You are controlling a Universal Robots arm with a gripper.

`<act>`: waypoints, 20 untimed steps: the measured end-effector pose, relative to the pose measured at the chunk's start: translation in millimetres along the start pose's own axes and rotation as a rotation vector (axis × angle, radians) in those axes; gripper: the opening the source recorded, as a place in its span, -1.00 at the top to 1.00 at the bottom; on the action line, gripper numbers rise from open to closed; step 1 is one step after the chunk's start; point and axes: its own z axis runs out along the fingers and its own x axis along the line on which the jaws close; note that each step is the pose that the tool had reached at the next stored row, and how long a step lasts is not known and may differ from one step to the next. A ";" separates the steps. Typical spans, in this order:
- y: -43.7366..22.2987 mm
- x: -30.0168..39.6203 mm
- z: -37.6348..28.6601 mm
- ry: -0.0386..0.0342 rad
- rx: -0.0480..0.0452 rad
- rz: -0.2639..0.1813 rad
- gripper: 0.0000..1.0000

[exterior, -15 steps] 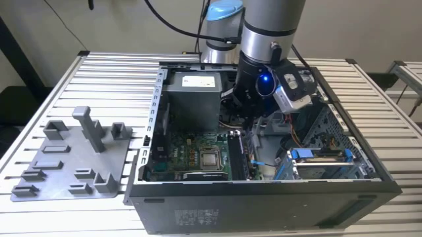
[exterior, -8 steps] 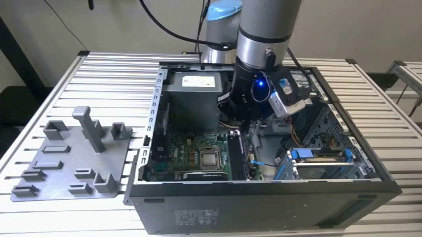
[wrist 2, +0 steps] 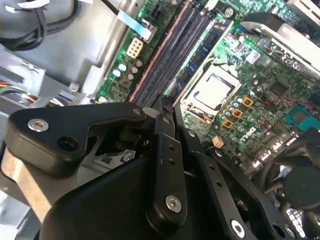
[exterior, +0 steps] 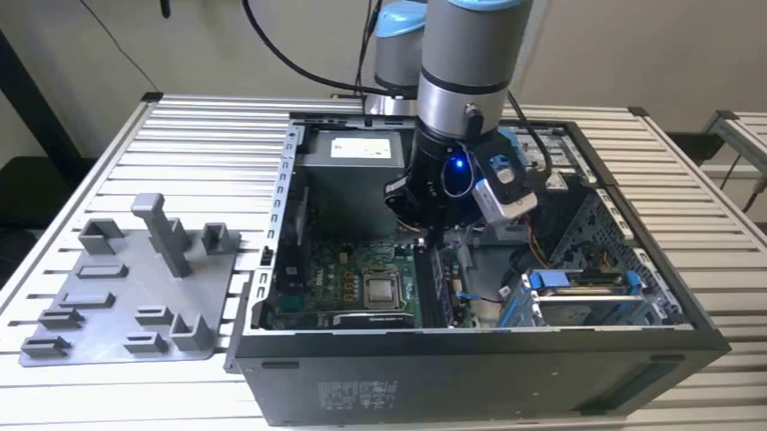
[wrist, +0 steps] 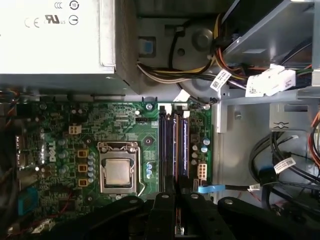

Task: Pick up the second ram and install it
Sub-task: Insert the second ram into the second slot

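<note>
- The gripper [exterior: 429, 241] hung low inside the open computer case [exterior: 480, 382], above the motherboard [exterior: 321, 269].
- A grey tray [exterior: 114, 310] lay on the counter [exterior: 204, 135], at the exterior view's left.

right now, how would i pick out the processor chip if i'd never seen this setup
Look into the open computer case on the slatted table, at the green motherboard on its floor. The processor chip sits in a metal-framed socket beside the memory slots; it alone is square and silver, they are long, narrow and dark.
</note>
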 end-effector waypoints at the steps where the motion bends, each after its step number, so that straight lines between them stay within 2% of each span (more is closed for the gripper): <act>1: 0.0 0.4 1.8 0.0000 0.0000 0.000 0.72; 5: 0.1 1.1 7.9 0.0018 0.0001 0.000 0.72; 12: 0.1 1.2 8.8 0.0048 0.0001 0.000 0.72; 18: 0.1 0.3 13.5 0.0242 -0.0019 0.000 0.72; 20: 0.0 -0.5 16.7 0.0250 -0.0021 0.001 0.72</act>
